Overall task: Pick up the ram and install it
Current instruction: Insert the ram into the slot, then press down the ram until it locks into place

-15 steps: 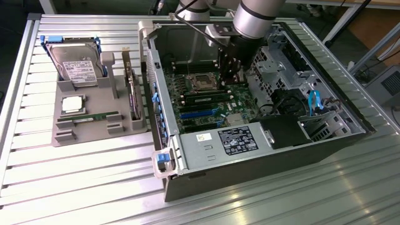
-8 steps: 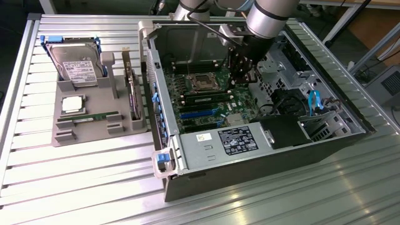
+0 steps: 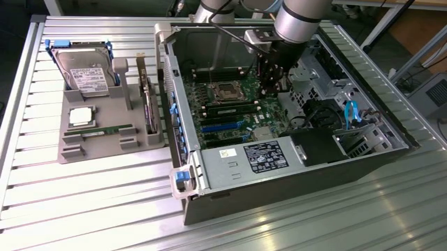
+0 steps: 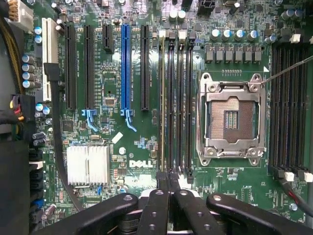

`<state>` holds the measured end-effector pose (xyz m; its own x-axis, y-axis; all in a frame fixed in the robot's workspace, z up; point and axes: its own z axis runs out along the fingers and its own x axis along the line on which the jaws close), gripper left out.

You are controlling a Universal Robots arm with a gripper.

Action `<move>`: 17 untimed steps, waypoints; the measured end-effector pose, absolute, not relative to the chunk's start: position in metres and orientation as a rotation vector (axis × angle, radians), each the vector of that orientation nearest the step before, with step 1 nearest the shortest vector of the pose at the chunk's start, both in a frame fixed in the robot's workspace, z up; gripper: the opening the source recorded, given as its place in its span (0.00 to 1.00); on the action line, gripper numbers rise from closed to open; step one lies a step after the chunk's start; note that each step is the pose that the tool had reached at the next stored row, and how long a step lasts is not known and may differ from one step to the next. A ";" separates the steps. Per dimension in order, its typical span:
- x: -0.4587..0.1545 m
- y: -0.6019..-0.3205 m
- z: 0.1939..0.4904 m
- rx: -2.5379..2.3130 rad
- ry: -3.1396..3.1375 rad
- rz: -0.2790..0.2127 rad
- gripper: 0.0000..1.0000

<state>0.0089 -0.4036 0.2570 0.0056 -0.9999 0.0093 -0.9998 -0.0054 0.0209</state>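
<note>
Pincer: the pincer [image 4: 168, 183] is pressed together with nothing visibly pinched, its black fingers [image 4: 155, 205] hanging over the motherboard [image 4: 112, 142] inside the open case [image 3: 293, 183].
Ram: the ram [image 4: 163, 98] stands edge-on in the memory slot nearest the long expansion slots, beside three empty black slots; the pincer's tips sit at one end of that row, and contact with the stick cannot be told.
Socket: the silver-framed processor socket [image 4: 231, 117] lies open just beyond the memory slots.
Writing: "DELL" [image 4: 139, 164] is printed in white on the board, beside a finned silver heatsink [image 4: 88, 164]; other board markings are too small to read.
Labels: the power supply [image 3: 262, 157] carries a black label and a small white sticker, and the hard drive [image 3: 84, 76] a white label; none of the text is legible.
Tray: a grey holder [image 3: 70, 112] at the exterior view's left carries the hard drive, a square silver processor [image 3: 80, 116], a second green stick [image 3: 98, 129] standing on edge, and a card [image 3: 148, 107] standing on edge.
Arm: the silver and black arm [image 3: 300, 18] reaches down into the case from above.
Surface: a slatted aluminium surface [image 3: 91, 209] bears both case and holder, with glare on its ribs.
Room: beyond the surface's edge at the exterior view's right, metal legs [image 3: 419, 47] stand on a dark floor.
</note>
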 end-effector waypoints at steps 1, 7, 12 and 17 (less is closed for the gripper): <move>0.009 -0.404 0.257 2.212 -2.200 -0.011 0.10; 0.034 -0.404 0.260 2.205 -2.193 -0.023 0.10; 0.034 -0.404 0.267 2.205 -2.193 -0.023 0.10; 0.034 -0.404 0.267 2.205 -2.193 -0.023 0.10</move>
<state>0.0343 -0.4035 0.2675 0.0056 -0.9999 0.0119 -0.9994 -0.0052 0.0329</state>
